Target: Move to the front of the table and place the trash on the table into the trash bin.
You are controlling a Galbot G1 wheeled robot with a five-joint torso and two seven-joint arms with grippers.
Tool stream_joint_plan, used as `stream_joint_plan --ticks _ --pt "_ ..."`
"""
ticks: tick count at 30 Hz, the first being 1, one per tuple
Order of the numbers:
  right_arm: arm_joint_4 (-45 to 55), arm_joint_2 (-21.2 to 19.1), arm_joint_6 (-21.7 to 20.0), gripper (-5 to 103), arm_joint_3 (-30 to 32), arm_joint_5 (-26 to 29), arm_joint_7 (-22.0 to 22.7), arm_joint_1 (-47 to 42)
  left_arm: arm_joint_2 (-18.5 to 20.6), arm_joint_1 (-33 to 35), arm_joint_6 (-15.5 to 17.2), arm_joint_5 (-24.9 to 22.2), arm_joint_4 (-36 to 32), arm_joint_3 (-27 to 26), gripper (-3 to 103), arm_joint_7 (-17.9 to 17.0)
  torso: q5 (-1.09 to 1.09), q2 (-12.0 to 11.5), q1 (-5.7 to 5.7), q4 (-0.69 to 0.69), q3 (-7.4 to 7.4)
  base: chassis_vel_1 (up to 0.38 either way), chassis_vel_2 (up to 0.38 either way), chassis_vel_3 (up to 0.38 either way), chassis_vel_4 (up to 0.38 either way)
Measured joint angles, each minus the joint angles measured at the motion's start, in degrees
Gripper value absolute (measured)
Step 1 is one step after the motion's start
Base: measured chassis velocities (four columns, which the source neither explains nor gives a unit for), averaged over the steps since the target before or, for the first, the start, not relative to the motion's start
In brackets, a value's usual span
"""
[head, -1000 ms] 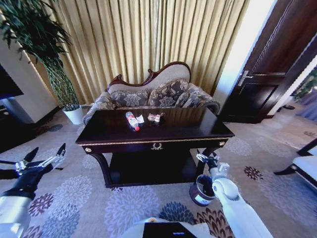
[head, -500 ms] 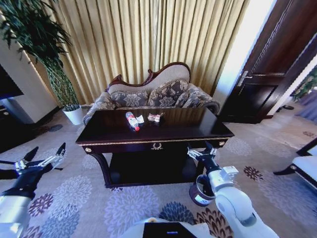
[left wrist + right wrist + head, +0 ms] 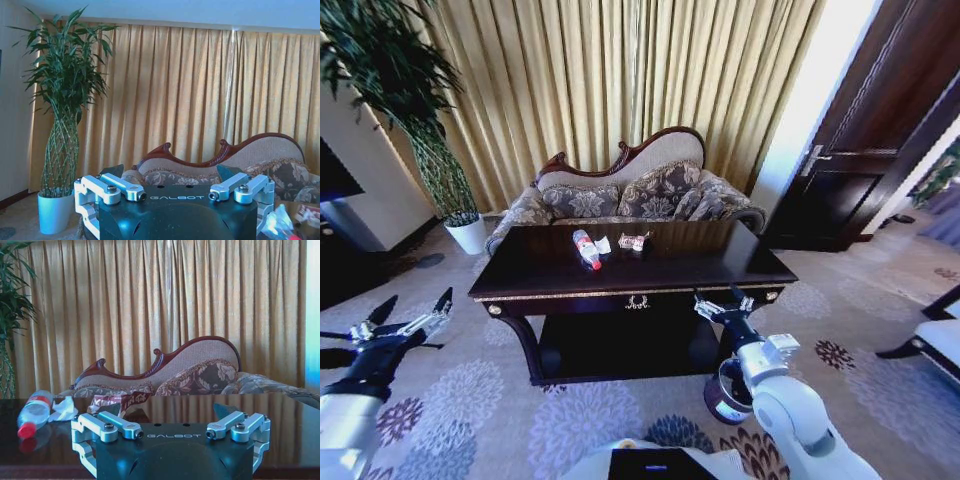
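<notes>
Trash (image 3: 587, 247) lies on the table (image 3: 670, 268); right tool (image 3: 721, 303) open at its front edge, left tool (image 3: 408, 318) open.

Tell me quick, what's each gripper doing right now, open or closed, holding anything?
Left gripper: open, empty, out at the robot's left over the carpet.
Right gripper: open, empty, at the table's front edge.

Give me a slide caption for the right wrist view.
Open right claw faces the table holding bottle, tissue and wrapper.
</notes>
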Motion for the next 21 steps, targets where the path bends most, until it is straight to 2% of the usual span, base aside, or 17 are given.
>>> stream_joint_plan --ticks 9,15,18,21 --pt "-0.3 -0.1 0.1 100 -0.1 -0.9 0.0 0.3 0.0 -0.1 0.1 0.0 0.0 0.1 100 0.0 0.0 0.0 0.04 0.0 0.02 -0.25 0.246 0.247 -0.242" --pt "-1.0 -1.0 0.0 100 -0.2 0.3 -0.1 0.7 -0.2 0.0 0.1 0.0 0.0 -0.1 100 0.0 -0.01 -0.1 0.11 -0.01 0.04 -0.095 0.136 0.115 -0.131" --pt "-1.2 -2.4 -0.8 100 -0.4 3.3 -0.1 1.4 -0.2 0.2 0.1 0.0 0.0 -0.2 100 0.0 0.0 0.0 0.03 -0.01 0.01 -0.023 -0.003 0.003 -0.018" --pt "-1.1 -6.0 -3.2 100 -1.4 10.4 0.1 4.1 -0.1 0.4 0.1 0.0 0.0 -0.3 100 0.0 0.02 0.0 -0.06 0.0 -0.03 0.03 -0.045 -0.023 0.027"
